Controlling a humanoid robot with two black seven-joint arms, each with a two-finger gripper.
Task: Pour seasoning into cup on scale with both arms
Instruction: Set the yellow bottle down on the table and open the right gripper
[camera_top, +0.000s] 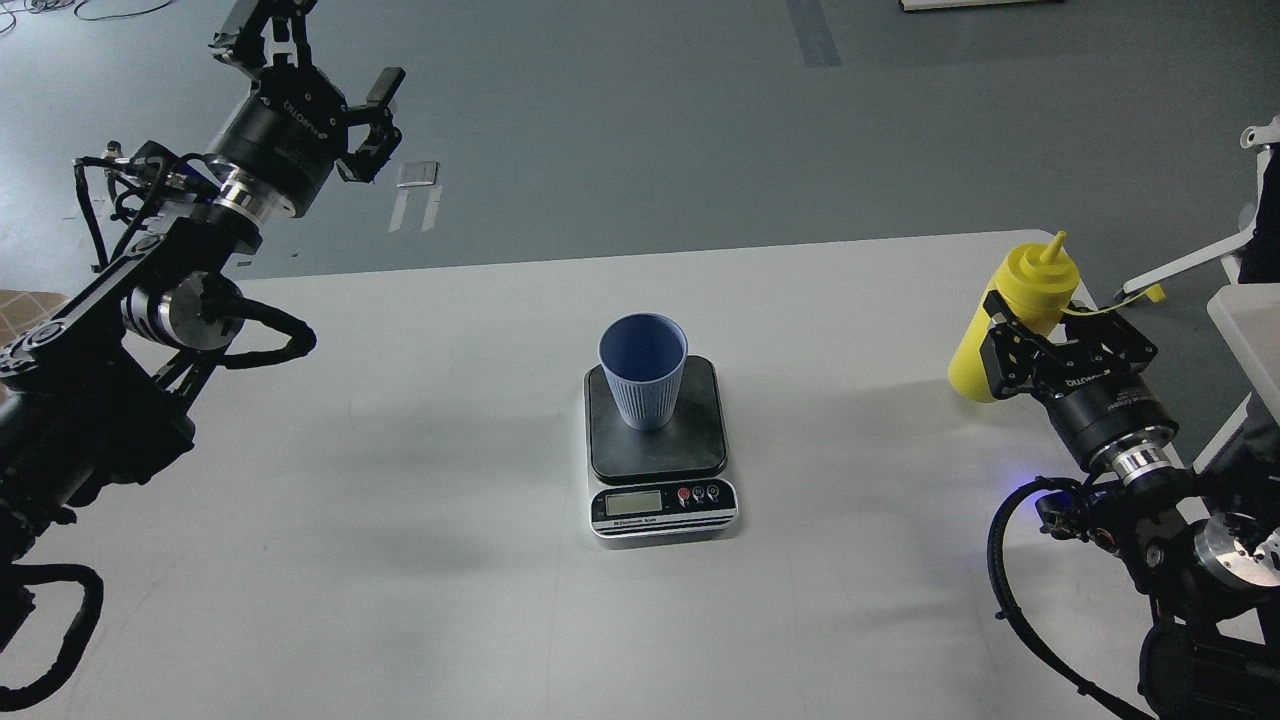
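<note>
The pale blue ribbed cup (642, 385) stands upright on the dark platform of the scale (700, 440), at the middle of the white table (400, 520). The yellow seasoning bottle (1030, 290) is at the table's right edge, nozzle up, leaning slightly, its tethered cap (1150, 293) hanging off to the right. My right gripper (1065, 335) is shut around the bottle's body, low over the table, well right of the cup. My left gripper (320, 55) is open and empty, raised at the far left beyond the table's back edge.
A white tray or box edge (1245, 330) and a white frame (1180, 265) stand at the right, close to my right arm. Beyond the table's back edge is grey floor with a small grey piece (418, 175) on it.
</note>
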